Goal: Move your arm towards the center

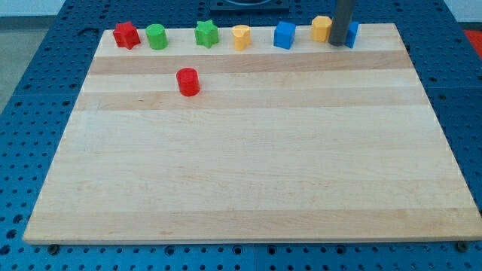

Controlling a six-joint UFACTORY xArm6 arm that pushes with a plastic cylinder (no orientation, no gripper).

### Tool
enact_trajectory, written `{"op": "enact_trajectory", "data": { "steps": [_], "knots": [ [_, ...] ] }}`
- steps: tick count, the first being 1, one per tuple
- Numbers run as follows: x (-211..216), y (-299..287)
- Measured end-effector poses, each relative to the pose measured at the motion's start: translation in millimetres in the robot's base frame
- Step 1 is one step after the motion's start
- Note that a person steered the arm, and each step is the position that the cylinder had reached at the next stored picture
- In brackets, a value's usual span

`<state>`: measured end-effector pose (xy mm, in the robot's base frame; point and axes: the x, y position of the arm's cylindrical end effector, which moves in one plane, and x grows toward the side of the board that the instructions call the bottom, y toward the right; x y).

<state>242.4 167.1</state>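
Where the rod is coming down from the view's top edge at the view's upper right: standing straight and near-vertical, dark grey, smooth, cylindrical. Ending with my tip [338, 44] resting on the board near its top edge, wedged between two blocks. Carrying nothing; no jaws here, just a plain rod end pressing close to the blocks on either side, contact not resolvable.

Running along the board's top edge, from the view's left:
- red star block [126, 35], glossy plastic, sitting at the top left corner.
- green cylinder [156, 36], just beside the red star, seemingly apart from it.
- green star block [206, 33], standing well apart from the green cylinder.
- yellow block [241, 37], rounded, exact shape not resolvable.
- blue block [284, 35], squarish, faceted.
- yellow hexagonal block [321, 28], lying just to the left of the rod.
- blue block behind rod [352, 35], partly hidden, showing only on the rod's right side; shape not resolvable.

Sitting alone below the row, toward the view's left: red cylinder [187, 81], glossy, upright.

Lying beneath everything: wooden board [248, 173], pale, made of glued planks with grain running left to right, matte finish. Resting in turn on a blue perforated table [30, 113], holes in a regular grid.

Noting for the task: board centre lying well below and to the left of my tip.
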Motion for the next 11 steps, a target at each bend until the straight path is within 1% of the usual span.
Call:
{"op": "enact_trajectory", "data": {
  "steps": [2, 4, 11],
  "knots": [
    [6, -37],
    [52, -100],
    [51, -161]
  ]
}}
